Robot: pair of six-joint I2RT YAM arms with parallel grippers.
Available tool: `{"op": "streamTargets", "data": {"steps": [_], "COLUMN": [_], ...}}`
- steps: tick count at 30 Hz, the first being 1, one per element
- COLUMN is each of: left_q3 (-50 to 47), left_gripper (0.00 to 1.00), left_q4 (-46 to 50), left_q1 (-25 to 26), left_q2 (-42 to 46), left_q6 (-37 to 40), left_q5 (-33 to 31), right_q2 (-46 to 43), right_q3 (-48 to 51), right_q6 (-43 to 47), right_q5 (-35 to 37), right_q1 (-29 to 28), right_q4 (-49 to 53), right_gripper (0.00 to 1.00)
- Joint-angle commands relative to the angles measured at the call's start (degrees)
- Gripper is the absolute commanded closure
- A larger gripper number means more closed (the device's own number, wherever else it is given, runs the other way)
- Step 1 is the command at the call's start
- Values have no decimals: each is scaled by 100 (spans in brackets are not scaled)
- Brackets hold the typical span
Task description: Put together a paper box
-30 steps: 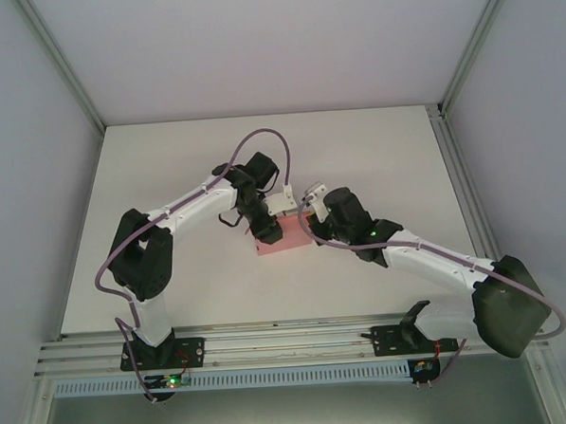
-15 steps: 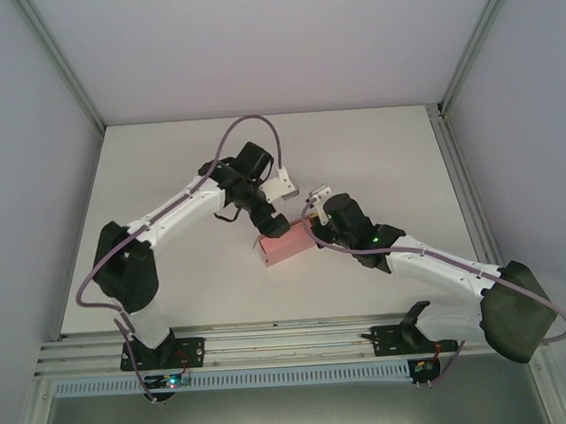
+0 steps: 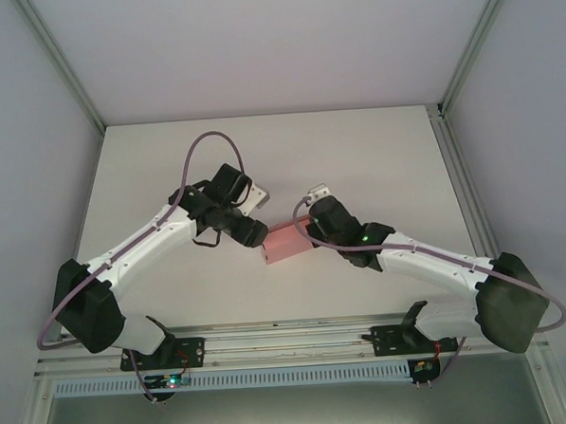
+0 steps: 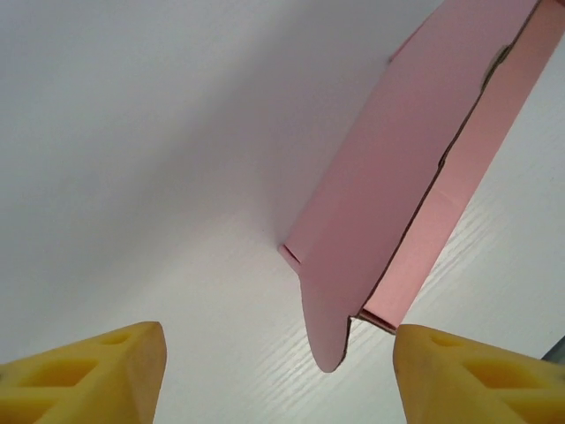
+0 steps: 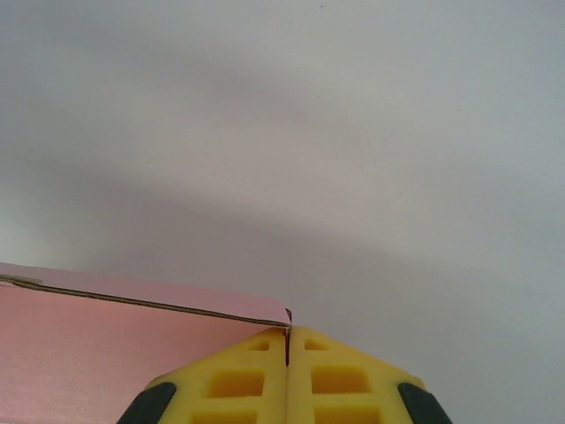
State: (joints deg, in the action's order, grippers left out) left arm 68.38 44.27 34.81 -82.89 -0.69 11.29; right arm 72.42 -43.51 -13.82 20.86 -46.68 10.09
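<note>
Counting from the top camera, I have one paper box (image 3: 286,242) and two arms on the white table (image 3: 375,150). The box lies mid-table between the arms. Its long axis runs left to right, with the right end a little farther from the bases. I cannot see inside it. A rounded tab pokes toward my left gripper (image 4: 278,371), whose jaws stand wide apart, gripping nothing. My right gripper (image 5: 287,353) is pinched tight on the box's card edge.
</note>
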Motion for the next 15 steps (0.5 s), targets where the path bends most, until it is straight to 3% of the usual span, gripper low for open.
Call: {"op": "streamTargets", "data": {"steps": [1,8,15], "left_q3": [96,169,208], "left_gripper": [44,57,86], "left_q4": [-182,-48,-256], "left_q1": [58,123,122], "left_q2": [-42,-394,-502], "left_q6": [-660,-982,-1177], "left_q5": [-103,-34,287], "right_q2": [118,72,97], "right_q3": [-200,-161,-70], "right_q6": [-275,-569,-827], "right_q5": [537,892,1075], "right_q1": [-124,-272,-358], "right_q4": [229,242,134], "right_gripper": [100,100,100]}}
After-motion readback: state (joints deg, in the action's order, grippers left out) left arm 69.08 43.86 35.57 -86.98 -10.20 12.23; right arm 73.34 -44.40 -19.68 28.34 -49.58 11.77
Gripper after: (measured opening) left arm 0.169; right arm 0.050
